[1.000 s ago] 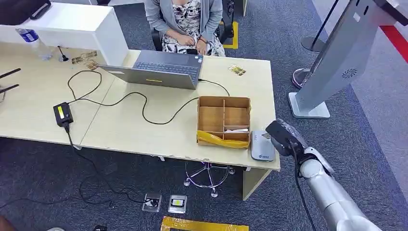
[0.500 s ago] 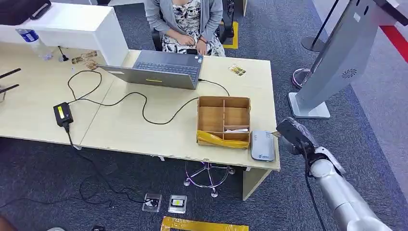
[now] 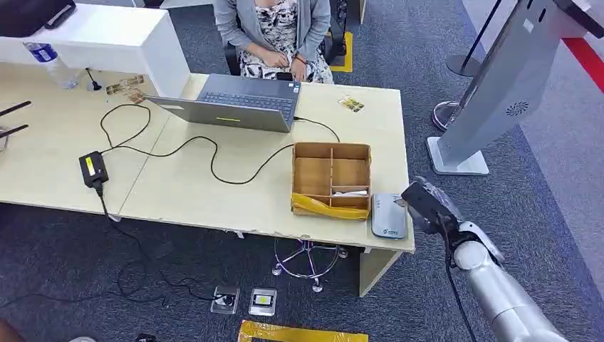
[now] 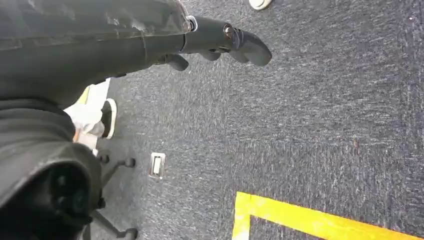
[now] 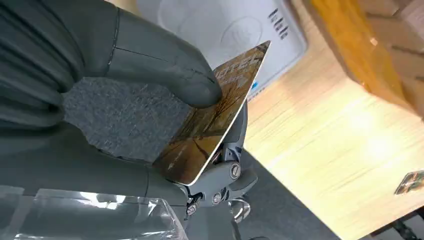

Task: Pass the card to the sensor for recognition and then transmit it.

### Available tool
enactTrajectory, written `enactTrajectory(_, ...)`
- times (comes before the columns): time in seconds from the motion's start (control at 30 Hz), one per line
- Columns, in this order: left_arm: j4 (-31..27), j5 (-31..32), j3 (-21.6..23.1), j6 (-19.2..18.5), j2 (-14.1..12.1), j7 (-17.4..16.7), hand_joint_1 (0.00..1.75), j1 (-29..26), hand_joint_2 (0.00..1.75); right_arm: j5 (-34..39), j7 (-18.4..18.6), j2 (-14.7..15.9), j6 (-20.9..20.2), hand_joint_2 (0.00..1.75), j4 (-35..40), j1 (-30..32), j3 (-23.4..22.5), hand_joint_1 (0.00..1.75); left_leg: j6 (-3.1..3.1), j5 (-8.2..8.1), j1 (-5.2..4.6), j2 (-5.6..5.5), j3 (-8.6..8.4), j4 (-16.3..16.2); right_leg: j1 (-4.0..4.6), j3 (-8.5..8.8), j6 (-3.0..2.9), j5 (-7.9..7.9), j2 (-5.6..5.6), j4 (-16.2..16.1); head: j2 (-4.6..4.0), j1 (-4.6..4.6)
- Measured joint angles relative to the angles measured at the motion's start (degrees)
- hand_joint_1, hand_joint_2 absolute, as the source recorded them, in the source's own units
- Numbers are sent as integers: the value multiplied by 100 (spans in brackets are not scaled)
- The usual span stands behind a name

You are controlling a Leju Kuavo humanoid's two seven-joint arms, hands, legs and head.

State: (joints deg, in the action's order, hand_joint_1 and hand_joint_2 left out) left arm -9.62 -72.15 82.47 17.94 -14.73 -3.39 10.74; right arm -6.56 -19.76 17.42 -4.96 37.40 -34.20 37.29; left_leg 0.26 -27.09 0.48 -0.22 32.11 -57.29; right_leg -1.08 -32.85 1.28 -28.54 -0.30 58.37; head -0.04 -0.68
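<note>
A brown hotel card (image 5: 210, 125) is pinched between the thumb and fingers of my right hand (image 3: 425, 204) (image 5: 150, 90). The hand hovers just off the table's right edge, beside the grey card sensor (image 3: 389, 215) (image 5: 235, 35), which lies flat near the front right corner of the table. The card's tip points toward the sensor and reaches over its right edge. My left hand (image 4: 220, 42) hangs over the dark carpet with its fingers slightly curled and nothing in them.
A wooden divider box (image 3: 332, 178) with a yellow packet stands left of the sensor. On the table (image 3: 214, 192) are a laptop (image 3: 238, 103), black cables and an adapter (image 3: 93, 169). A person (image 3: 274, 32) sits behind. A grey kiosk stand (image 3: 491, 107) rises at the right.
My right hand with the card first drew away from the sensor to the right, then came back a little toward the table's edge. Nothing else moved.
</note>
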Motion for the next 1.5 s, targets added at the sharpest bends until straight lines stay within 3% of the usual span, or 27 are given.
enactTrajectory(0.6, -4, 94, 0, 0, 2, 0, 0, 3, 0, 302, 573, 175, 90, 175, 1412, 513, 468, 175, 0, 0, 0, 1, -1, 0, 0, -1, 0, 0, 0, -1, 0, 0)
enactTrajectory(0.93, -9, 149, 0, -26, 0, -22, 0, 10, 0, 391, 529, 236, 254, 175, 1425, 545, 623, 175, -1, -1, 0, 2, 0, 0, 0, -2, 0, 0, 1, -1, 0, 0)
enactTrajectory(1.1, -9, 184, 0, -79, -13, -33, 0, 12, 0, 398, 339, 254, 293, 175, 1370, 461, 669, 175, -1, -1, 0, 2, 0, 0, 0, -2, 0, 0, 2, -1, 0, 2)
enactTrajectory(1.5, -11, 306, 0, -118, -15, -22, 0, 19, 0, 387, 70, 160, 273, 175, 725, 189, 773, 175, -1, -1, 0, 1, 3, 0, 0, -2, 0, 0, 0, -1, 0, 0)
